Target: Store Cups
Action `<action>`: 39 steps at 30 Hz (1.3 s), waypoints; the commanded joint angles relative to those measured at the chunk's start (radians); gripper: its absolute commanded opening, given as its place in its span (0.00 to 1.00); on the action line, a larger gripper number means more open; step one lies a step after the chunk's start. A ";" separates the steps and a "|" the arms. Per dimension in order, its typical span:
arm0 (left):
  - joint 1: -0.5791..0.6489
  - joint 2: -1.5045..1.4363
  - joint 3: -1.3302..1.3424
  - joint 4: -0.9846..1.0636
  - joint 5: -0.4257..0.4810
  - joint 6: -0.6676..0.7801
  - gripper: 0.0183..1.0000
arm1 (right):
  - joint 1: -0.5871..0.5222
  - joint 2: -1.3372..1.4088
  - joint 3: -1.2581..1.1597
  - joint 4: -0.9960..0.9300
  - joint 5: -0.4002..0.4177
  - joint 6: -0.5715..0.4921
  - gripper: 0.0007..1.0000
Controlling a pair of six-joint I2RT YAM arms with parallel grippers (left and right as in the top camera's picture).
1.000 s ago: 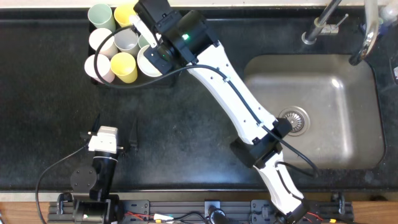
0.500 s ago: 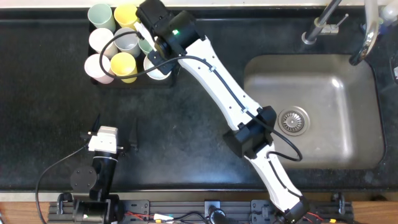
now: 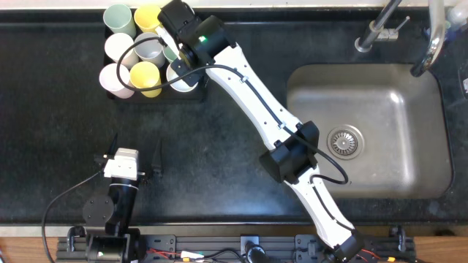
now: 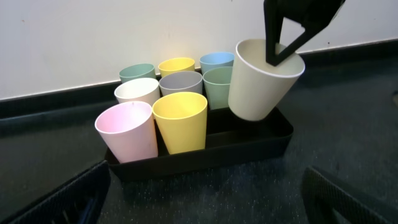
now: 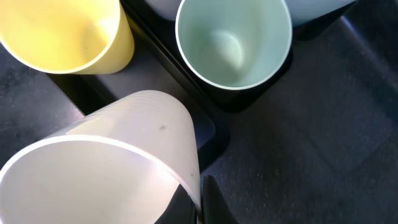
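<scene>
Right end effector (image 4: 283,50) clamped on rim of white cup (image 4: 261,84); cup tilted over corner slot of black tray (image 4: 249,146). Left end effector (image 3: 137,155) wide open, holding nothing, well apart from tray.

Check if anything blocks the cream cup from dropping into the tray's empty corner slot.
Nothing visible does. The right gripper holds the cream cup tilted over the free corner of the tray, next to the yellow cup and green cup.

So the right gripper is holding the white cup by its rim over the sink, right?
No, the place is wrong. The right gripper holds the white cup by its rim over the free corner of the tray, as the left wrist view shows.
</scene>
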 commanded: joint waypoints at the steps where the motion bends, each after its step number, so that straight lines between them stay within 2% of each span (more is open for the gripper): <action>1: 0.005 -0.010 0.000 -0.005 0.013 0.018 1.00 | 0.000 0.038 0.040 0.006 -0.004 -0.013 0.05; 20: 0.005 -0.010 0.000 -0.005 0.013 0.018 1.00 | -0.016 0.054 0.018 0.042 -0.009 -0.037 0.05; 25: 0.005 -0.010 0.000 -0.005 0.013 0.018 1.00 | -0.018 0.054 0.018 0.028 -0.051 -0.037 0.04; 39: 0.005 -0.010 0.000 -0.005 0.013 0.018 1.00 | -0.018 0.054 -0.026 0.021 -0.051 -0.064 0.05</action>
